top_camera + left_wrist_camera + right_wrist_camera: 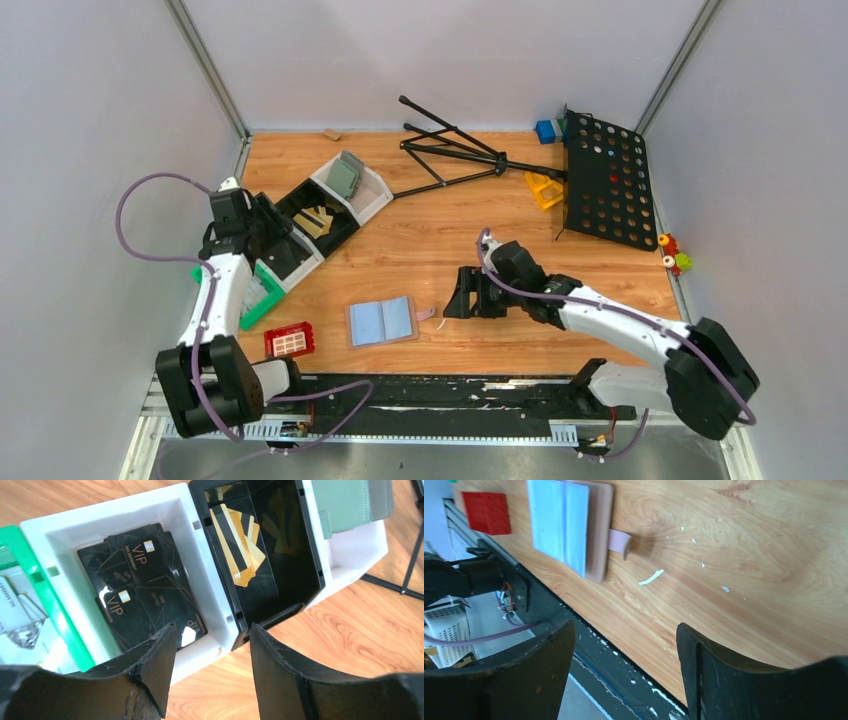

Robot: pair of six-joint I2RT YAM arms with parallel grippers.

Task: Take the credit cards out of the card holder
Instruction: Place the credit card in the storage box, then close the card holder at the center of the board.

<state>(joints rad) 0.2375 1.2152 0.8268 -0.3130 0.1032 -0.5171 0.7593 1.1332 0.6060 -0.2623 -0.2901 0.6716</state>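
Several credit cards [145, 587] are lying heaped in a white bin [60, 525] at the left of the bench [450, 230]. The left claw [212, 630] is hovering just above them with its jaws parted and nothing between them. The card holder [382, 321] is lying spread open near the front edge of the bench, well apart from that bin, showing its light blue face and salmon-tan edge. No black card is showing in it from either view, though anything sitting deep in its pockets is hidden. The right claw [624, 630] is hanging released and empty beside the holder, not touching it. Judging by this, the removal is looking finished or nearly so; what may be remaining is a check of the holder for any last card.
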